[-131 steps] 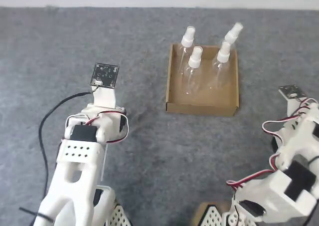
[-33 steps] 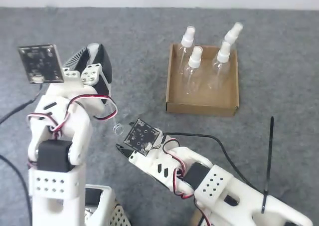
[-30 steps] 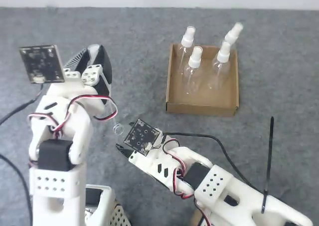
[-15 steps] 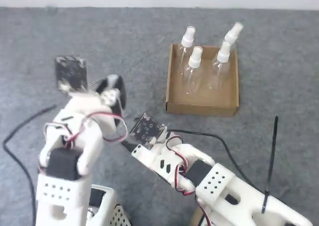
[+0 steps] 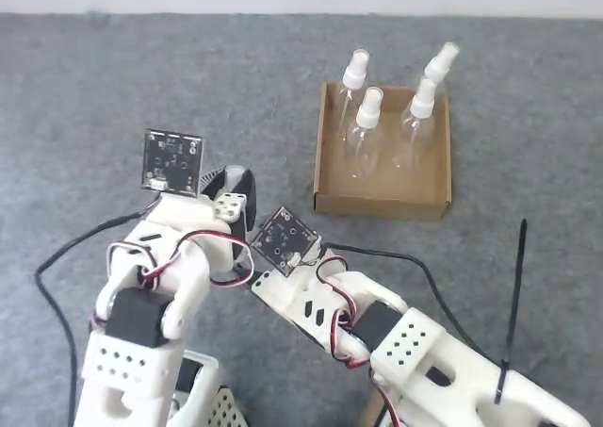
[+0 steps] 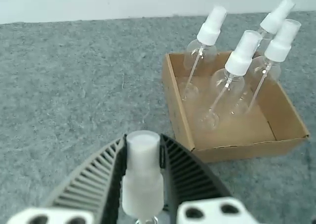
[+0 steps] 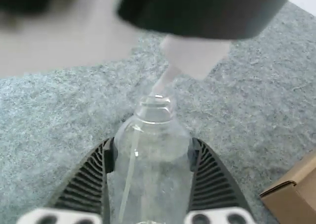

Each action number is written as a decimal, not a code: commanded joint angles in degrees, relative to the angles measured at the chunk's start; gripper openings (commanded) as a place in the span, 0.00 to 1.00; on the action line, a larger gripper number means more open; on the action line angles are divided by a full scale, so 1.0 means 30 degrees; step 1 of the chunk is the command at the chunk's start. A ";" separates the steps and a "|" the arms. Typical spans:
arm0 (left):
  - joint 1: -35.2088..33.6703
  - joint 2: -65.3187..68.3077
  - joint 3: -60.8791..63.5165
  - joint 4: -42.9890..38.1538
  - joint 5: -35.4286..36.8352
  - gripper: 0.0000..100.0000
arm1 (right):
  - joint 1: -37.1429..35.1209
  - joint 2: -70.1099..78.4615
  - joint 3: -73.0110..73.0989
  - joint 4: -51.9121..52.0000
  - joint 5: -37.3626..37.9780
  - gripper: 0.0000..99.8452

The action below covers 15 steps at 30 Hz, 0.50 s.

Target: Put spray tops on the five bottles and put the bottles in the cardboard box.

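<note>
My left gripper [image 6: 143, 141] is shut on a white spray top [image 6: 142, 177]. In the high view it [image 5: 236, 188] sits just left of the cardboard box [image 5: 382, 204], over the right arm's wrist. My right gripper [image 7: 152, 147] is shut on a clear bottle [image 7: 150, 172], which stands upright. The spray top [image 7: 195, 56] hangs tilted just above the bottle's open neck [image 7: 155, 108], and its thin tube [image 7: 129, 177] runs down inside the bottle. The box [image 6: 232, 147] holds several bottles [image 6: 232, 80] with spray tops on.
Grey carpet covers the table. The right arm's camera board [image 5: 287, 238] and a black cable [image 5: 415, 267] lie in front of the box. A black cable [image 5: 57, 286] loops at the left.
The left arm has come down and toward the right arm with the spray top. Its gripper now sits over the bottle, which the right gripper has held in place.
</note>
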 commanded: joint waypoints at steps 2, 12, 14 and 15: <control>0.0029 -0.0440 -0.0103 -0.0381 -0.0234 0.01 | 0.0952 -0.0835 0.0352 -0.2505 -0.0322 0.01; 0.0147 -0.0440 0.0454 -0.0498 -0.0234 0.01 | 0.1949 -0.0806 0.1846 -0.7341 -0.2432 0.01; 0.0234 -0.0440 0.0396 -0.0498 -0.0234 0.01 | 0.2330 -0.0806 0.1846 -0.7692 -0.2579 0.01; 0.0234 -0.0440 0.0366 -0.0498 -0.0234 0.01 | 0.2447 -0.0806 0.1905 -0.7956 -0.2579 0.01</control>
